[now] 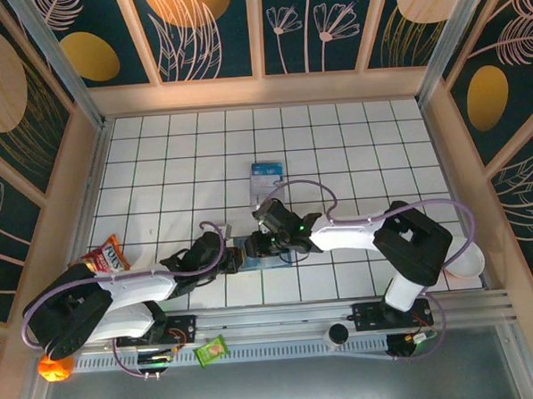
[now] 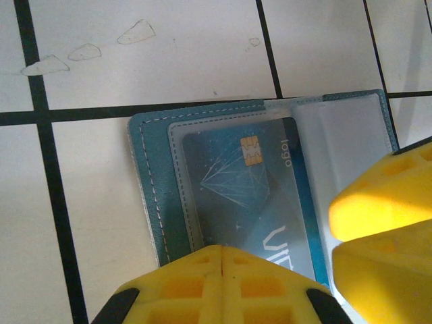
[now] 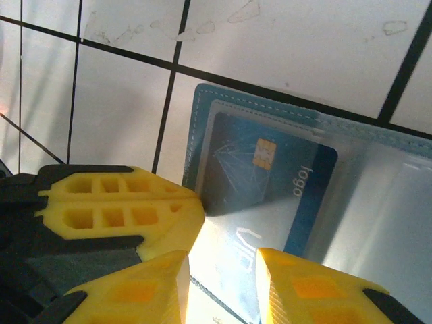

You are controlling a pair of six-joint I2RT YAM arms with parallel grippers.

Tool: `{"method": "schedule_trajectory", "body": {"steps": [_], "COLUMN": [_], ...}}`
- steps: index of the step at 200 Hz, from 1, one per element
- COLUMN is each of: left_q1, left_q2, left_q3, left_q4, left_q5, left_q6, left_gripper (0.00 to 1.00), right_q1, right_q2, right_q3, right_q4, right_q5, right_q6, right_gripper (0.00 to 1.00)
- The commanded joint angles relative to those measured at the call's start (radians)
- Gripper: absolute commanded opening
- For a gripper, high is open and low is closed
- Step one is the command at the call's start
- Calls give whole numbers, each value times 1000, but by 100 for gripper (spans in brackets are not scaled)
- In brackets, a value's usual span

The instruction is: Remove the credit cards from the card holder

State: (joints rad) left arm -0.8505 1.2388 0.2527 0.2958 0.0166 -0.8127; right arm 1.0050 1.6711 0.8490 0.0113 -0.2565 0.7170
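Observation:
The card holder point(image 1: 250, 254) lies open and flat on the tiled floor between both grippers, teal with a stitched edge point(image 2: 150, 175) point(image 3: 200, 115). A blue credit card point(image 2: 250, 182) point(image 3: 270, 169) with a gold chip sits in its clear pocket. My left gripper point(image 1: 229, 258) point(image 2: 223, 248) is shut, its tips at the holder's left edge. My right gripper point(image 1: 254, 246) point(image 3: 219, 287) is open just above the card's end, which shows in the gap between the jaws. Its fingers point(image 2: 378, 216) stand right beside the left fingers point(image 3: 115, 209).
A clear plastic case point(image 1: 267, 174) with a blue-and-white insert lies a few tiles behind. A red snack bag point(image 1: 104, 257) and an orange ball point(image 1: 56, 367) are at the near left, a green packet point(image 1: 212, 350) on the rail, a white cup point(image 1: 467, 265) at the right.

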Motion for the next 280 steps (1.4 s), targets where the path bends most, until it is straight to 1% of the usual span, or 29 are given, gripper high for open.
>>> {"method": "schedule_trajectory", "body": {"steps": [1,45,96,163,201,223,244,261,280], "left_q1": [6,5,6,8,8,8,7,8,8], "left_q2": [-8,-21,8,23,27,26,28,30,29], "left_q3": [-31,-42,-26,-8,0,-3,0,5,12], "left_q4": [-8,-8,-11,-15,-23,-29,-29,-33,-41], "left_q5": [-9,-16,-13,-14,-15,-17,-17,-18,-20], "left_q6": [3,4,21,30,36,41,45,52,53], "left_gripper": [1,0,0,0,0,0,0,0,0], "right_q1": [1,-2,-2,10,19,26,35,52,51], "right_q2": [33,56,81,50,22,13,10,-9,-24], "right_q3": [31,48,39,38,31,30,39,52,62], "right_q4": [5,-46,-69,-148,-152,-134,-105,-92,-102], "right_q5": [-8,35,44,175,225,227,203,213,223], "right_q6": [10,3,1,-2,-2,-18,-45,-80,-80], "right_gripper": [32,32,32,31,32,32,33,33,33]}}
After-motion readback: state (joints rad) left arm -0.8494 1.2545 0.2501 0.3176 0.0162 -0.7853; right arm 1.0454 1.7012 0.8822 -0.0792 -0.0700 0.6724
